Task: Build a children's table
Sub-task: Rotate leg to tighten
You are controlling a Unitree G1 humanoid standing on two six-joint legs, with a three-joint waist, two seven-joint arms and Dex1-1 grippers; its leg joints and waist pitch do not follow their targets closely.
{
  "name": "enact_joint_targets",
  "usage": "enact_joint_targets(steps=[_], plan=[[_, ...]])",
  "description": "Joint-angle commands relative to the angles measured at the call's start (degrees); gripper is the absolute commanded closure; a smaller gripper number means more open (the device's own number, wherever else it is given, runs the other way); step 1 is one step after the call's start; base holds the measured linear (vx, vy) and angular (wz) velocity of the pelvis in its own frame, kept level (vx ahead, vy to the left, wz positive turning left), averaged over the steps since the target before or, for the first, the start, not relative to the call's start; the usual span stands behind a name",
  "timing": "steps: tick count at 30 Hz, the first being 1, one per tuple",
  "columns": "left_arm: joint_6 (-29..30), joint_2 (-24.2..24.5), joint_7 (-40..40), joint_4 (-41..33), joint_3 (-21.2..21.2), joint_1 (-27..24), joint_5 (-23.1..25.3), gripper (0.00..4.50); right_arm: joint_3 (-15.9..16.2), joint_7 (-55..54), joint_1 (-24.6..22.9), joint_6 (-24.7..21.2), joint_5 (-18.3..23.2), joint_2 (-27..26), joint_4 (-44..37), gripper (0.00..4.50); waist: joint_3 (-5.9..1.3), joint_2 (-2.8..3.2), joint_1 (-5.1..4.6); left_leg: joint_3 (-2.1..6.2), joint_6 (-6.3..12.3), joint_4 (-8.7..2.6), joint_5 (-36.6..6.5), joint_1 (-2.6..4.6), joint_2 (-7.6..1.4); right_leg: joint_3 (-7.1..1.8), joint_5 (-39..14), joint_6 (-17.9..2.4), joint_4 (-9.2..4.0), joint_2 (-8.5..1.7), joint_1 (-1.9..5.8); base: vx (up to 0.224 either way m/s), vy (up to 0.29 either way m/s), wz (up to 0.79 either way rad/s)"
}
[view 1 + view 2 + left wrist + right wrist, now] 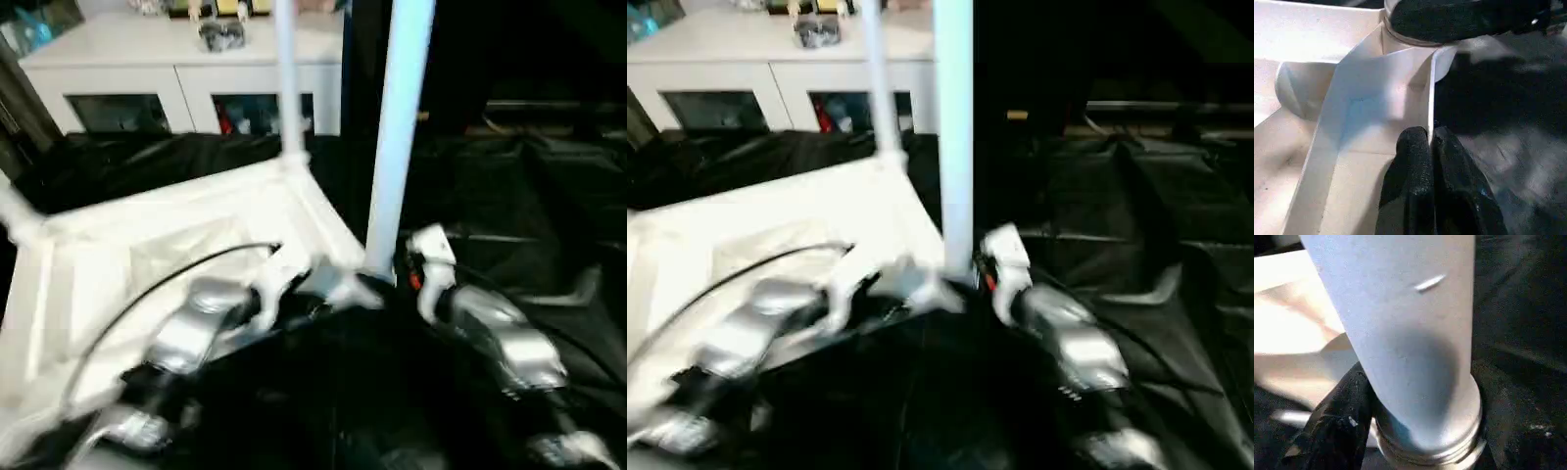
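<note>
Left gripper (1430,161) pinching tabletop (147,245) rim; right gripper (1400,431) clasping leg (397,137) base at corner socket. Next: seat leg fully.

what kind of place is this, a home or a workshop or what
Probably an indoor staged test room, not a workshop: a white cabinet with glass doors and small items on top stands behind, and black sheeting covers the floor under the upturned tabletop.

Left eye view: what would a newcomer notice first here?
A long white tapered tube leg stands upright at the near corner of the upturned white plastic tabletop, with the right gripper around its base. The left gripper pinches the tabletop's rim beside that corner. A second leg rises from the far corner.
</note>
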State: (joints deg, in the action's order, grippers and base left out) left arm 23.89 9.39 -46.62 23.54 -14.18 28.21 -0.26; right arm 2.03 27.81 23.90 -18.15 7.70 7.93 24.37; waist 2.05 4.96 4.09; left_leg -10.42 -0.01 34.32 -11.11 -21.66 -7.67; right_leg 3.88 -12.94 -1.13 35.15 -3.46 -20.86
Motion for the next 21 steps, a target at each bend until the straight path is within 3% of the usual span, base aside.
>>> enact_joint_targets(steps=[1, 4, 6, 7, 9, 13, 14, 15, 16, 18, 21], plan=[[-1.61, -4.38, 1.19, -1.01, -0.11, 2.25, -2.91, 4.5, 4.57, -0.13, -1.73, -1.83, -1.47, -3.5, 4.25, 1.22, -2.34, -0.89, -0.27, 3.19, -0.66, -5.04, -16.11, 1.08, -6.02, -3.86, -15.0, -10.59, -5.35, -6.83, 1.07, 0.0, 0.0, 0.0], [-2.35, -4.91, 0.54, -0.9, -1.16, 2.55, -2.34, 4.5, 4.07, 1.18, -1.57, -1.14, -0.37, -4.46, 3.75, 1.06, -2.51, -0.8, -0.21, 3.04, 0.82, -4.86, -14.39, 0.87, -6.02, -3.95, -12.96, -10.66, -5.21, -6.95, 1.22, 0.0, 0.0, 0.0], [-2.93, -4.11, -1.18, -1.37, -1.88, 2.03, -2.0, 4.5, 4.03, 3.05, -1.53, -0.56, -0.06, -3.88, 2.89, 0.71, -2.54, -0.72, -0.19, 3.06, 1.54, -4.87, -13.42, 0.75, -6.1, -3.9, -12.12, -10.69, -5.17, -6.92, 1.29, 0.0, 0.0, 0.0], [-3.03, -3.91, -1.51, -1.5, -1.99, 1.91, -1.99, 4.5, 4.15, 3.41, -1.55, -0.31, -0.11, -3.68, 2.7, 0.64, -2.54, -0.44, -0.14, 3.07, 1.61, -4.85, -13.57, 0.8, -6.11, -3.89, -12.2, -10.68, -5.19, -6.94, 1.21, 0.0, 0.0, 0.0], [-3.71, -1.31, -5.46, -3.22, -3.05, 0.46, -2.32, 4.5, 5.57, 8.36, -2.0, 3.23, 0.1, -1.12, 0.38, 0.62, -2.7, -0.52, -0.16, 3.07, 1.79, -4.81, -13.77, 0.69, -6.19, -3.85, -11.55, -10.71, -5.1, -6.97, 1.36, 0.0, 0.0, 0.0], [-4.6, 1.51, -10.04, -5.12, -3.88, -0.92, -3.18, 4.5, 7.68, 16.62, -3.4, 5.49, 1.38, 2.38, -3.76, 0.62, -3.2, -0.5, -0.17, 3.02, 4.74, -4.33, -8.64, 0.33, -6.27, -3.56, -1.33, -12.16, -4.08, -6.74, 1.69, 0.0, 0.0, 0.0], [-4.6, 1.51, -10.04, -5.12, -3.88, -0.92, -3.18, 4.5, 7.68, 16.62, -3.4, 5.49, 1.38, 2.38, -3.76, 0.62, -3.2, -0.5, -0.17, 3.02, 4.74, -4.33, -8.64, 0.33, -6.27, -3.56, -1.33, -12.16, -4.08, -6.74, 1.69, 0.0, 0.0, 0.0], [-4.67, 3.26, -13.17, -6.66, -3.85, -1.91, -4.38, 4.5, 9.79, 23.06, -4.96, 5.43, 2.31, 5.51, -7.17, 0.62, -3.43, -0.5, 0.1, 2.97, 6.35, -3.96, -6.27, 0.26, -6.28, -3.41, 2.41, -12.86, -3.65, -6.76, 1.84, 0.0, 0.0, 0.0], [-4.99, 4.8, -15.13, -7.52, -3.68, -2.48, -4.9, 4.5, 10.94, 27.24, -6.06, 4.44, 3.15, 7.94, -9.61, 0.62, -3.32, -0.93, 0.17, 2.76, 7.73, -3.74, -5.61, -0.07, -6.21, -3.39, 3.88, -13.03, -3.5, -6.66, 1.83, 0.0, 0.0, 0.0], [-5.28, 6.24, -16.88, -8.01, -3.4, -2.87, -5.31, 4.5, 11.58, 30.33, -6.87, 3.75, 3.73, 9.89, -11.24, 0.62, -3.22, -0.63, 0.67, 2.71, 8.87, -3.69, -5.86, 0.02, -6.36, -3.28, 2.37, -12.88, -3.64, -6.68, 1.53, 0.0, 0.0, 0.0], [-5.38, 7.57, -18.56, -8.38, -3.13, -3.15, -5.71, 4.5, 11.88, 33.21, -7.51, 3.13, 4.17, 11.45, -12.26, 0.62, -2.84, -0.71, 1.29, 2.73, 6.9, -4.16, -9.99, 0.44, -6.63, -3.39, -6.21, -12.62, -4.38, -6.66, 1.15, 0.0, 0.0, 0.0]])
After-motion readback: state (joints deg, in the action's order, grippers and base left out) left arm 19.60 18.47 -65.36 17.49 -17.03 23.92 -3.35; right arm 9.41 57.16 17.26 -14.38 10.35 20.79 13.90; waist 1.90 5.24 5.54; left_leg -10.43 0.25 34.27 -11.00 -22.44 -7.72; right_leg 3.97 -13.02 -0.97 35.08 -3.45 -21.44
